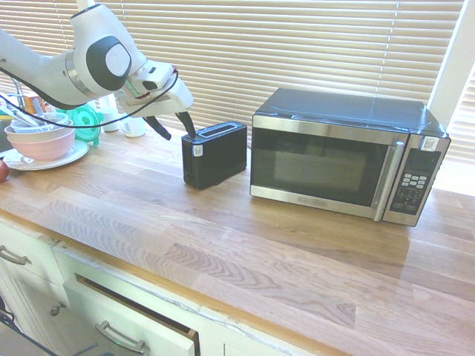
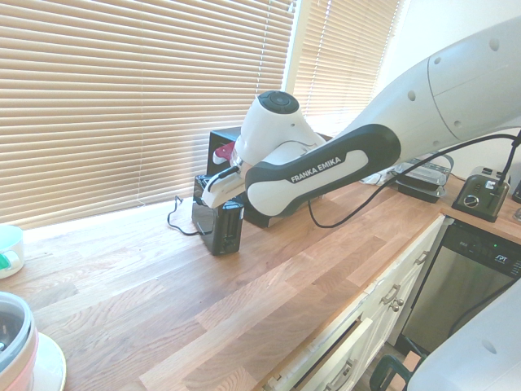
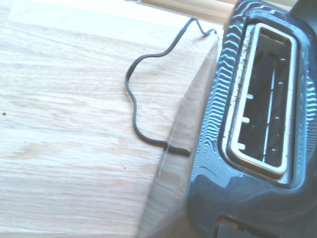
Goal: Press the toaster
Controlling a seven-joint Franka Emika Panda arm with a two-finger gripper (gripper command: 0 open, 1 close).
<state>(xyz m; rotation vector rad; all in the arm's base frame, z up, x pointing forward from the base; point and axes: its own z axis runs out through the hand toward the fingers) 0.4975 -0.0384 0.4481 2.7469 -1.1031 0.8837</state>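
First exterior view: pale oiled-wood plank worktop [image 1: 245, 245], wide and bare in front. Big silver-and-black microwave [image 1: 338, 152] at the back; not mine to touch. Just beside it, on the side nearer me, sits the small black rectangular plastic toaster [image 1: 214, 153], long slot on top, white sticker on its end face, cord trailing behind. My fingers [image 1: 172, 124] hang spread apart, empty, above and beside that end. Judgement: light, rigid shell, smooth sides, likely to skid on the wood if shoved sideways. No gripping needed; push straight down on the lever, which I can't see.
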